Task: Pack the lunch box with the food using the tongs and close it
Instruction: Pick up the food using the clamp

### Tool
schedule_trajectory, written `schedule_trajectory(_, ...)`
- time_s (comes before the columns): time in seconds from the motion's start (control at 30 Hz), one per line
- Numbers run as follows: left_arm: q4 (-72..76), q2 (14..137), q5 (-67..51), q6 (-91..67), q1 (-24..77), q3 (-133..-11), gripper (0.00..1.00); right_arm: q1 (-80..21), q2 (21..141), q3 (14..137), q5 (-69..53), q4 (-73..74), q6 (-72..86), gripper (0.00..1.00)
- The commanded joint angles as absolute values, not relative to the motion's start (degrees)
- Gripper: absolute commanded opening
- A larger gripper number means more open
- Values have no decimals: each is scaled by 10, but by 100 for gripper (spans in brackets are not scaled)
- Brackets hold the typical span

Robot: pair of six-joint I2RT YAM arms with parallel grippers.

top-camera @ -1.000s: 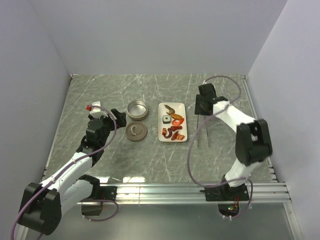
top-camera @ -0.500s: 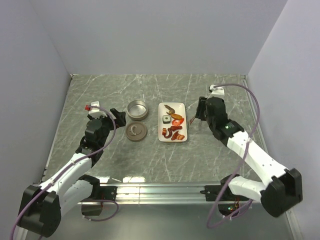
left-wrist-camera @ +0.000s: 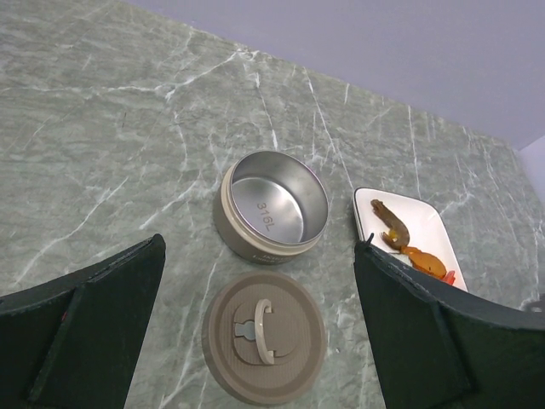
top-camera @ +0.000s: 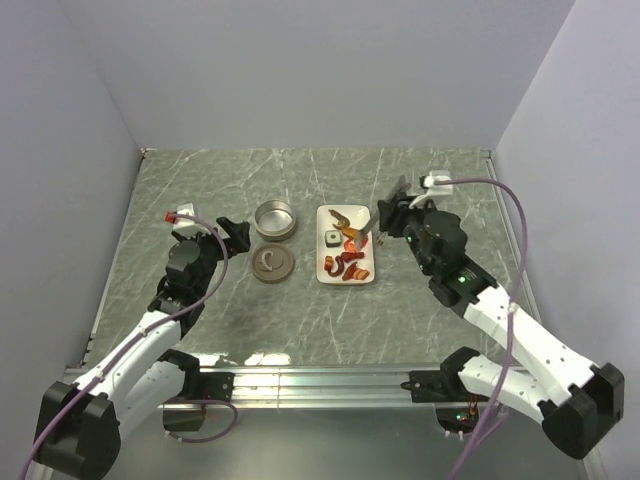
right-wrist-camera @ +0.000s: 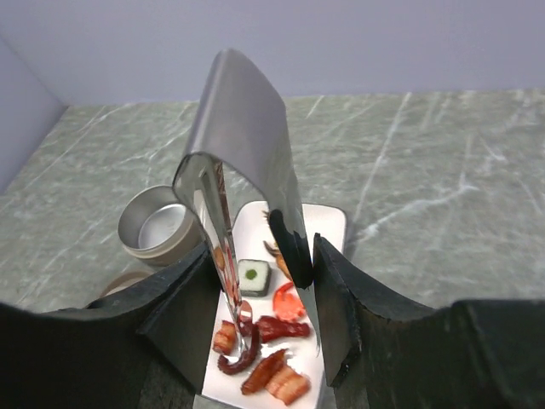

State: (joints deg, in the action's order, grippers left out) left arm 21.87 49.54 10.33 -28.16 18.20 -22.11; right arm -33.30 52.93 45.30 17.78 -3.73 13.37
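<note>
One twist of the tongs (right-wrist-camera: 247, 128), pinched near their bend between my right fingers (right-wrist-camera: 336, 298) with tips down over the food (right-wrist-camera: 277, 328) on the plate (right-wrist-camera: 328, 223), could skid a piece off, short of the empty tin (left-wrist-camera: 255, 243) near my wide-spread left fingers (left-wrist-camera: 94, 315).

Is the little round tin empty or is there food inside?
Empty. The tin shows only its shiny bare bottom; the food sits on the white plate, and the lid lies beside it.
</note>
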Motion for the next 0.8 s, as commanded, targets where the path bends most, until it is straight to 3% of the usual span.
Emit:
schedule_trajectory(0.0, 234, 483, 98, -287, 180, -216, 99, -352, 574, 451, 163, -125, 120, 52)
schedule_trajectory(0.77, 211, 443, 105, -298, 180, -200, 99, -382, 807, 552, 169, -210, 122, 52)
